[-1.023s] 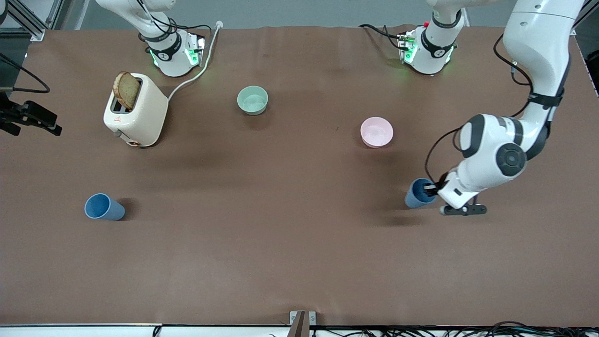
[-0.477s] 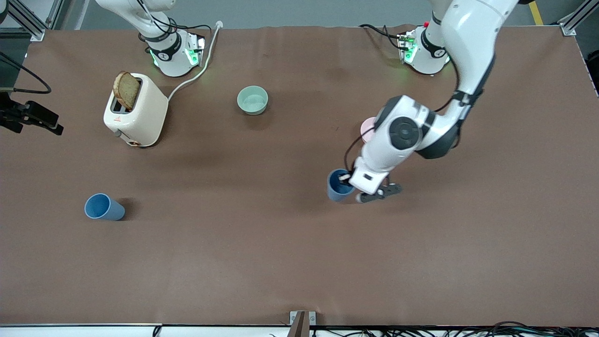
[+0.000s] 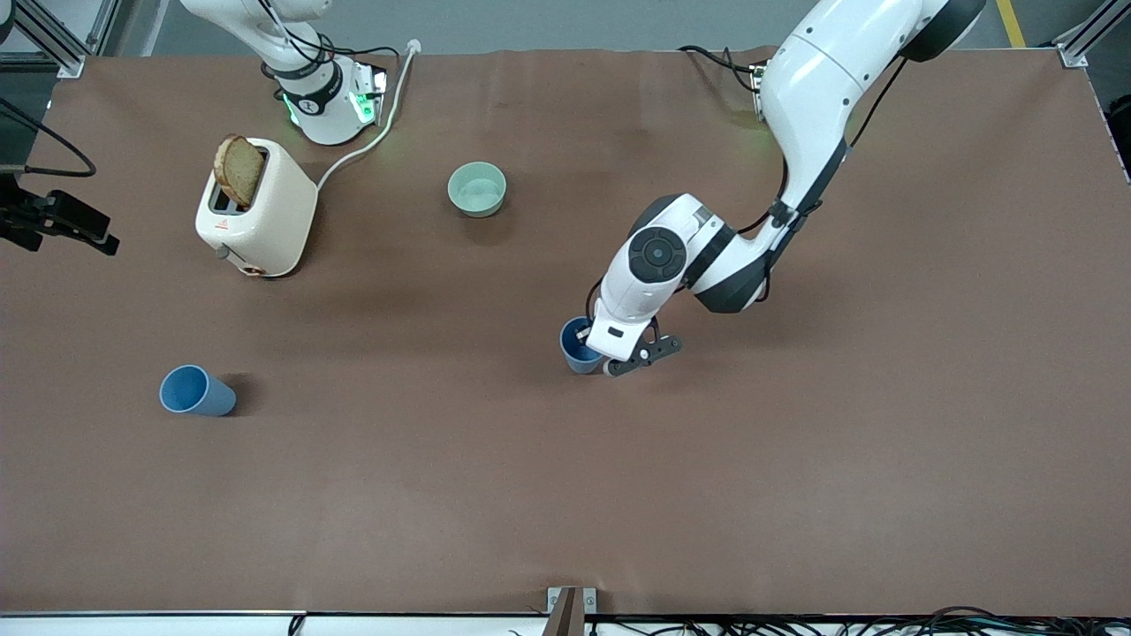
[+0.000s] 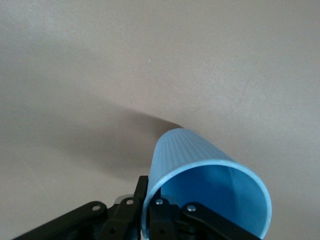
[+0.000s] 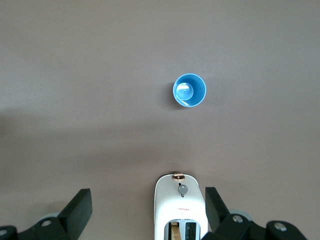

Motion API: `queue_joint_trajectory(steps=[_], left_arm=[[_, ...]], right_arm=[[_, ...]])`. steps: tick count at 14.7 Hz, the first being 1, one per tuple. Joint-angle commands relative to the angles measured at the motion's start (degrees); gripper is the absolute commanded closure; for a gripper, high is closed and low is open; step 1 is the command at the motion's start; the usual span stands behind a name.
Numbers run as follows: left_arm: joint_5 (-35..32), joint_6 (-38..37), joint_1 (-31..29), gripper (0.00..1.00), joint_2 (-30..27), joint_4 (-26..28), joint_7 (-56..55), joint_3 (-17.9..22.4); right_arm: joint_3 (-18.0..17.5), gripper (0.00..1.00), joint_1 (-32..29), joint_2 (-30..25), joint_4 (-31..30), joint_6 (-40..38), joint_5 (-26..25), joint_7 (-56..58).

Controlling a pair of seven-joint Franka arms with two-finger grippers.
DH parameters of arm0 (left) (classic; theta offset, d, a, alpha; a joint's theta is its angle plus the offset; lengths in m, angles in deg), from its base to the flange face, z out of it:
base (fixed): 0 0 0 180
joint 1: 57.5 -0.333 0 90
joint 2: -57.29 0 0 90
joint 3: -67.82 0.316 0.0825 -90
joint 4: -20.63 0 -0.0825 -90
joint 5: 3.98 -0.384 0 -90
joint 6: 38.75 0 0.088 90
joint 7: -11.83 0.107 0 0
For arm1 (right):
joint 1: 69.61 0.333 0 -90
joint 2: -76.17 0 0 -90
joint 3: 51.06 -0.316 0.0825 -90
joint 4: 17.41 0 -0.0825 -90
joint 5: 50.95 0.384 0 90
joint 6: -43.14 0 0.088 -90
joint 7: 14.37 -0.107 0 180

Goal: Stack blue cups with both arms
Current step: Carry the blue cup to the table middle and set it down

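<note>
My left gripper (image 3: 597, 351) is shut on the rim of one blue cup (image 3: 577, 345), over the middle of the table. In the left wrist view one of its fingers (image 4: 141, 189) is outside the cup (image 4: 200, 170) and the other is inside. The second blue cup (image 3: 196, 391) stands upright on the table toward the right arm's end, nearer the front camera than the toaster. It also shows in the right wrist view (image 5: 189, 90). My right gripper (image 5: 148, 206) is open and empty, high over the toaster, well apart from that cup.
A white toaster (image 3: 257, 209) with a slice of bread (image 3: 239, 170) stands near the right arm's base, its cord running to the table's edge. A mint-green bowl (image 3: 477, 189) sits farther from the camera than the held cup. The left arm hides the pink bowl.
My left arm has carried its blue cup from the left arm's end toward the table's middle and now covers the pink bowl. The other cup and the right gripper stay put.
</note>
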Motion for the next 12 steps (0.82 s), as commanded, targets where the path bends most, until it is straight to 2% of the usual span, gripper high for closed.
queue_joint_trajectory(steps=[1,2,3,5,9,12], left_arm=[[-1.29,-0.09,0.21,0.52,0.40,-1.59,-0.93,0.40],[-1.29,-0.09,0.21,0.14,0.14,-1.59,-1.10,0.49],[-1.47,-0.44,0.04,0.00,-0.39,-1.59,-1.02,0.57],[-1.91,-2.71,-0.75,0.00,-3.54,-1.77,-0.76,0.92],[-2.00,-19.56,-4.18,0.00,-8.64,-10.09,0.90,1.36],[-2.00,-25.92,-8.21,0.00,-12.94,-12.05,7.12,1.28]], right_arm=[[0.22,0.00,0.25,0.21,0.72,-0.33,0.19,-0.71],[0.22,0.00,0.25,0.21,0.72,-0.33,0.19,-0.71],[0.22,0.00,0.25,0.21,0.72,-0.33,0.19,-0.71],[0.22,0.00,0.25,0.21,0.72,-0.33,0.19,-0.62],[0.22,0.00,0.16,0.21,0.64,-0.33,0.19,-0.53],[0.22,0.00,0.16,0.21,0.64,-0.33,0.19,-0.53]])
